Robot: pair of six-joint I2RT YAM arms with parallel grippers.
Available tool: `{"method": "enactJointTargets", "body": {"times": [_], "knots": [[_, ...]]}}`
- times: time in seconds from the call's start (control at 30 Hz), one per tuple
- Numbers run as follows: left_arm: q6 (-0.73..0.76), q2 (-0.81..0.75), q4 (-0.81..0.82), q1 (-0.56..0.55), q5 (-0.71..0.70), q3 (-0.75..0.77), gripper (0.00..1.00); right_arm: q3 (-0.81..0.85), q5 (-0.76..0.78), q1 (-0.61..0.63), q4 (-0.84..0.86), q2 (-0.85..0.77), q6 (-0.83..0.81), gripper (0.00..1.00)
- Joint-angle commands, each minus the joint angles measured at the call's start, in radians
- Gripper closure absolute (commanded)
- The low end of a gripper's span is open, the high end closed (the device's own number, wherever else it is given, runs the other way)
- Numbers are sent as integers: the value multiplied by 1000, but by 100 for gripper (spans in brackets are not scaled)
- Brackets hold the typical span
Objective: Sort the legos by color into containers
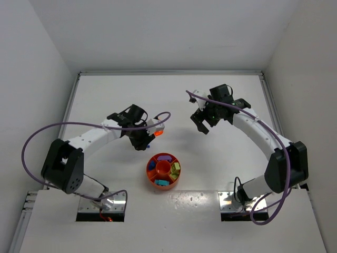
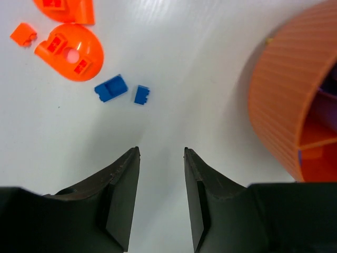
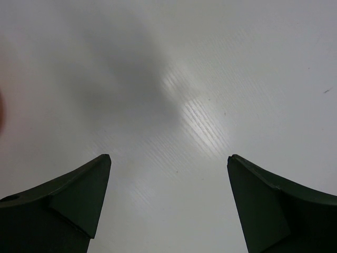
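The round orange-red divided tray [image 1: 156, 181] sits on the white table between the arms, with purple, blue, yellow-green and teal bricks in its wedges. Its ribbed wall [image 2: 284, 95] fills the right of the left wrist view. My left gripper [image 1: 141, 143] [image 2: 161, 151] is open and empty, above the table just up-left of the tray. Ahead of it lie two small blue bricks [image 2: 111, 88] [image 2: 141, 95] and orange-red pieces [image 2: 70, 51] [image 2: 23, 33]. An orange-red piece [image 1: 157, 134] shows beside the left gripper. My right gripper [image 1: 202, 126] [image 3: 168, 156] is wide open and empty over bare table.
White walls enclose the table at the back and both sides. Purple cables loop from both arms. Another orange-red piece [image 2: 66, 8] lies at the top edge of the left wrist view.
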Motion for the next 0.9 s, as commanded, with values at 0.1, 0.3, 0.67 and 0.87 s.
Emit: {"method": "enactJointTargets", "body": {"times": [0.1, 0.3, 0.67, 0.87], "knots": [[-189, 69, 136, -15, -129, 44, 55, 43, -13, -5, 12, 7, -9, 8], [-335, 137, 182, -35, -147, 72, 48, 43, -13, -5, 12, 7, -9, 8], [-415, 223, 265, -54, -269, 72, 39, 34, -13, -5, 12, 7, -9, 8], [-415, 267, 293, -54, -278, 72, 36, 34, -13, -5, 12, 7, -9, 8]]}}
